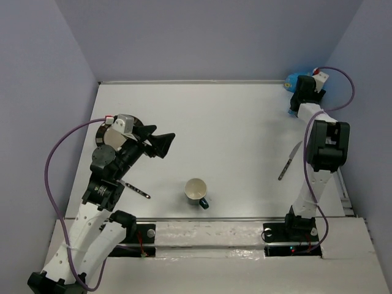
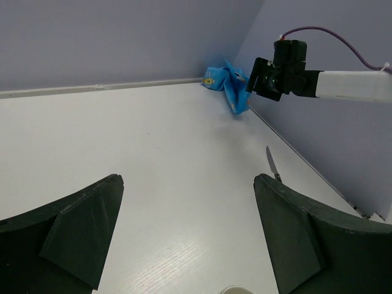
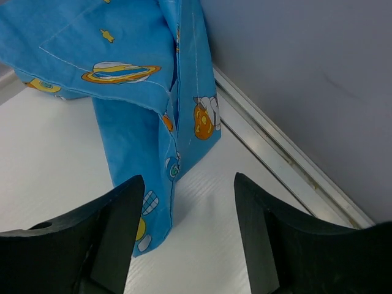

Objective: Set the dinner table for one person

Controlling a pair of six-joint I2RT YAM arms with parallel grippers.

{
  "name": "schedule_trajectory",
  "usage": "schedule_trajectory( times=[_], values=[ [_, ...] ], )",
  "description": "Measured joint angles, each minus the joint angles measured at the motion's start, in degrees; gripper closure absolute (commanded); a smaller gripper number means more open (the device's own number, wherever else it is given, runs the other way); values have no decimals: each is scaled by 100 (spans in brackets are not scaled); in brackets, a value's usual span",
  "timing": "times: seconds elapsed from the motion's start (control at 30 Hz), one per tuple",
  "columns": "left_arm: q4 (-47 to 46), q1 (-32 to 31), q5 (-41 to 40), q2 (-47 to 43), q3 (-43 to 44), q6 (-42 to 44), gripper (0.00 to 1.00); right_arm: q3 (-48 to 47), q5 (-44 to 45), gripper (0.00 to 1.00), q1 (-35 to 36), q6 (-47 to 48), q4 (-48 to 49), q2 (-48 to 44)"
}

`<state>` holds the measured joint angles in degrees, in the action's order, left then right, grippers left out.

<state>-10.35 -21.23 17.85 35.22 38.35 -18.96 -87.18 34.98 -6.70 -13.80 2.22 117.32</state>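
The white dinner table [image 1: 233, 135] fills the scene. A crumpled blue cartoon-patterned placemat [image 3: 147, 79] lies in the far right corner [image 1: 294, 81], also in the left wrist view [image 2: 228, 84]. My right gripper [image 3: 187, 205] is closing on the placemat's near corner [image 1: 301, 104]. A cream cup with a dark handle [image 1: 196, 192] stands near the front middle. A knife [image 1: 290, 162] lies at the right, also in the left wrist view [image 2: 272, 164]. My left gripper [image 1: 164, 144] is open and empty over the left side [image 2: 187, 229].
A fork or spoon [image 1: 136, 189] lies beside the left arm. A dark plate [image 1: 142, 130] sits partly hidden under the left arm. Purple walls close off the far, left and right edges. A metal rail [image 3: 288, 165] runs along the right edge.
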Motion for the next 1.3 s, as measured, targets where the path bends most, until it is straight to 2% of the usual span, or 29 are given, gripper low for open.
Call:
schedule_trajectory(
  times=[0.23,0.27,0.33,0.37,0.43,0.6,0.73,0.83,0.93,1.03,1.13,1.2,1.3],
  values=[
    [11,-4,-9,136,0,4,1,-846,-96,37,-35,1069,0,811],
    [13,-2,-9,146,0,4,1,-907,-98,50,-35,1158,4,885],
    [17,2,-9,186,0,4,1,-1126,-94,60,-35,1397,11,1121],
    [15,15,-9,188,0,4,1,-1185,-92,69,-37,1493,11,1211],
    [15,37,-7,225,0,4,1,-1307,-85,99,-46,1637,-4,1364],
    [15,116,7,321,0,4,1,-1714,-46,100,-48,1952,-7,1587],
    [9,201,26,332,0,2,1,-1558,-238,100,4,1928,50,1217],
    [-9,264,37,332,0,2,1,-1113,-496,100,151,1893,114,417],
    [-7,299,35,321,0,0,2,-1010,-848,100,664,1860,170,-551],
    [-7,310,24,306,0,2,1,-1043,-1322,100,1532,1784,389,-1622],
    [-7,330,-17,269,0,0,1,-1373,-1875,100,2173,1591,577,-2221],
    [-2,337,-57,247,0,2,1,-1725,-2208,100,2269,1360,623,-2485],
    [4,348,-144,243,0,2,2,-1967,-2459,100,2046,946,710,-2796]
  ],
)
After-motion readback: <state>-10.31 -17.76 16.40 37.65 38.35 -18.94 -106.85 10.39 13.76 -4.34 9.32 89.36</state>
